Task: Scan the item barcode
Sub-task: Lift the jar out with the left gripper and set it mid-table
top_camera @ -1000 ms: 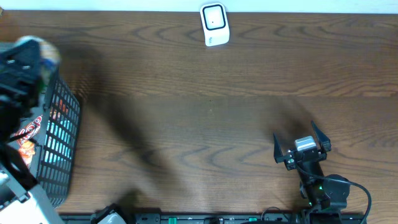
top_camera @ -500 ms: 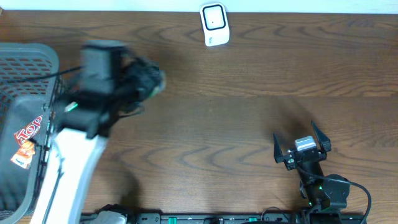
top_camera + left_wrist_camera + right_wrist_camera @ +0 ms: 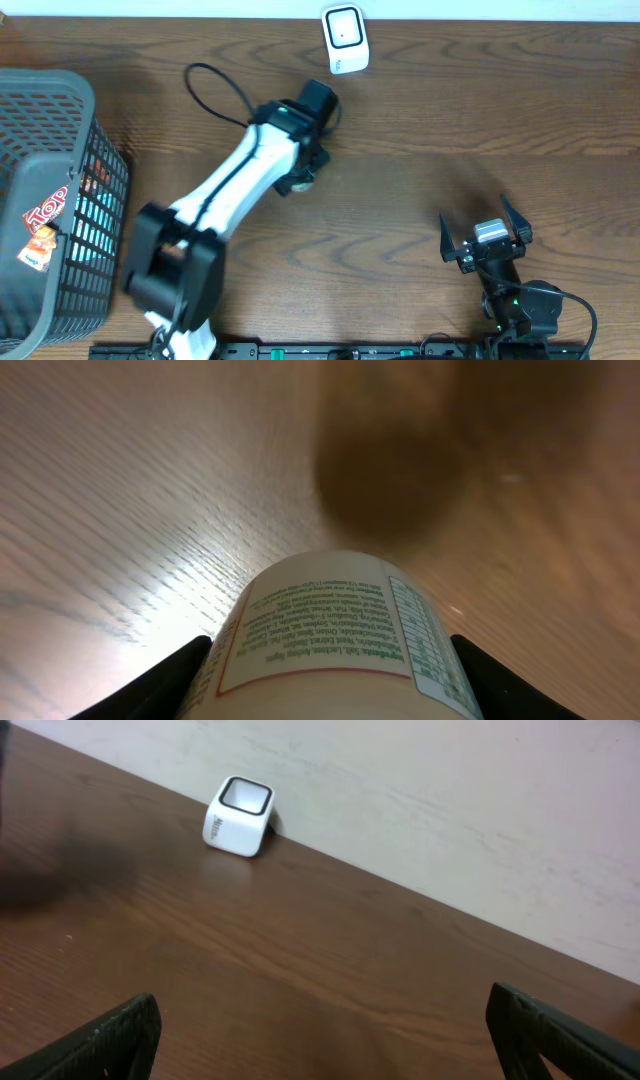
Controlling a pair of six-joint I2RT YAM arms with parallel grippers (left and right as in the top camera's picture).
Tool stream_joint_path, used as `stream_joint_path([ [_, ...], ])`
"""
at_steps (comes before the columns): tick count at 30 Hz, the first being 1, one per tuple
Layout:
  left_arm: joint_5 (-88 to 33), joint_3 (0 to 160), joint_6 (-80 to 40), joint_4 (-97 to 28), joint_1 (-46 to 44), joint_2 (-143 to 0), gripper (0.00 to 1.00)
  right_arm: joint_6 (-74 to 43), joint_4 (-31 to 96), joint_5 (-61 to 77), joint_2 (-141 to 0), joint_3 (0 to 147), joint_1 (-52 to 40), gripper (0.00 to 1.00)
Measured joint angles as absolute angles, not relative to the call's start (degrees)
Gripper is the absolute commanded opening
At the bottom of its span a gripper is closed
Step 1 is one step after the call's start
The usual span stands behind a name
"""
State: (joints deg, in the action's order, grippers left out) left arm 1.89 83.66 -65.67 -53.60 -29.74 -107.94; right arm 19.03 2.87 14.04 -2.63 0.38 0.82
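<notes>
The item is a cream cylindrical tub (image 3: pixel 335 630) with a printed ingredients label, held between the black fingers (image 3: pixel 160 685) of my left gripper (image 3: pixel 330 680), which is shut on it. No barcode shows on the side I see. From overhead, the left gripper (image 3: pixel 300 165) hangs over the table's middle, below the white scanner (image 3: pixel 345 40) at the far edge, with only a bit of the tub (image 3: pixel 298 184) showing under it. My right gripper (image 3: pixel 475 212) rests open at the front right, nothing between its fingers (image 3: pixel 100 1040). The scanner (image 3: pixel 238 816) stands against the wall.
A grey plastic basket (image 3: pixel 60 100) stands at the left edge with red-and-white packets (image 3: pixel 45 215) inside. A black cable (image 3: pixel 215 90) loops off the left arm. The back wall (image 3: pixel 450 800) runs behind the scanner.
The left arm has swung from over the basket rightward to the table's middle, carrying the tub closer to the scanner. The right arm has not moved.
</notes>
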Motion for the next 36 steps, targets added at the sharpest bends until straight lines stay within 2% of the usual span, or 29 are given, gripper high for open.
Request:
stream_joint_path([
  [4, 1.8, 83.7, -72.1, -53.7, -31.4, -112.4, 0.64, 19.0, 2.9, 14.0, -2.6, 0.4, 0.8, 0.99],
  [11, -1.3, 83.7, -85.9, -52.0, -34.0, -117.4, 0.72, 19.0, 2.9, 14.0, -2.6, 0.4, 0.8, 0.99],
  [15, -2.6, 83.7, -91.9, -51.0, -34.7, -118.5, 0.72, 19.0, 2.9, 14.1, -2.6, 0.4, 0.8, 0.99],
  [16, -3.0, 83.7, -92.9, -50.3, -34.7, -118.5, 0.73, 19.0, 2.9, 14.0, -2.6, 0.4, 0.8, 0.99],
  [18, -4.1, 83.7, -94.3, -48.4, -34.7, -118.5, 0.89, 19.0, 2.9, 14.0, -2.6, 0.4, 0.8, 0.99],
  [20, -4.9, 83.7, -95.6, -47.0, -34.7, -118.5, 0.91, 19.0, 2.9, 14.1, -2.6, 0.4, 0.8, 0.99],
  [29, -3.1, 83.7, -92.8, -50.1, -34.7, -115.7, 0.92, 19.0, 2.9, 14.0, -2.6, 0.4, 0.8, 0.99],
  [36, 3.6, 83.7, -85.4, -53.5, -34.7, -99.5, 0.92, 19.0, 2.9, 14.1, -2.6, 0.4, 0.8, 0.99],
])
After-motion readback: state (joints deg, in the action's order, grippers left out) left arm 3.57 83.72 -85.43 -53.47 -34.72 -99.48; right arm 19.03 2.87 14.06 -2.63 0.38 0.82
